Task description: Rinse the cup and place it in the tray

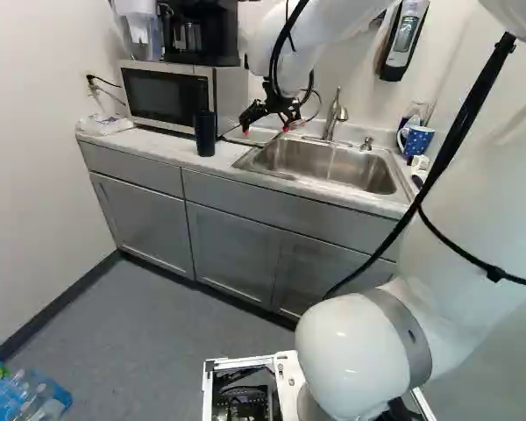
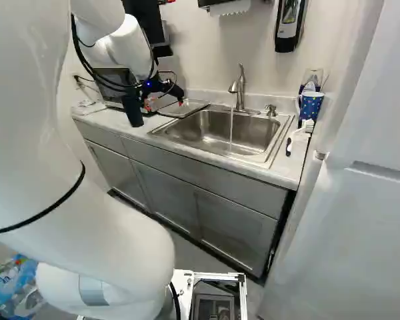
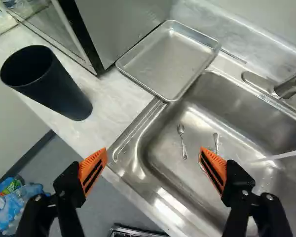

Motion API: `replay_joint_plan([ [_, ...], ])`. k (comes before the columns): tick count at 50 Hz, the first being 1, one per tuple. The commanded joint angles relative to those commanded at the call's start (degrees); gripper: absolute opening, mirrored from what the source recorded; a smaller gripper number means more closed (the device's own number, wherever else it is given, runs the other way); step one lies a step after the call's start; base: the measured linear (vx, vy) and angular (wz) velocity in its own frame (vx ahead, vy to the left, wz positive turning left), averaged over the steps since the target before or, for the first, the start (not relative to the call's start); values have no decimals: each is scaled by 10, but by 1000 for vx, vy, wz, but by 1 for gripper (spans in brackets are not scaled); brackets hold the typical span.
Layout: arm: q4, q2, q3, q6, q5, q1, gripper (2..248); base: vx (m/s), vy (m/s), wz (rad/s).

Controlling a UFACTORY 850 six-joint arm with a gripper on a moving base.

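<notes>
Wrist view shows our orange-padded black fingers (image 3: 92, 171) released; at their ten o'clock, the tall dark cylindrical cup (image 3: 61, 91) stands on the pale marbled counter (image 3: 110, 106). We judge that picking is in hand: next, we should bring them around it, before rinsing.

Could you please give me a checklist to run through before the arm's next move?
1. Gripper open and empty: ok.
2. Dark cup upright on the counter: ok.
3. Cup lined up with the gripper: not ok, it stands off to one side.
4. Water running from the faucet: ok.
5. Tray free to take the cup: ok, nothing lies on it.
6. Cup clean inside: cannot tell.
</notes>
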Motion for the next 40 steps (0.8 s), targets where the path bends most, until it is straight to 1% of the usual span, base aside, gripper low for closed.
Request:
replay_joint_plan([
  [18,1,-10,-9,0,1,34,247,0,0,0],
  [31,14,-19,-18,0,21,59,247,0,0,0],
  [40,17,-28,-26,0,33,75,247,0,0,0],
])
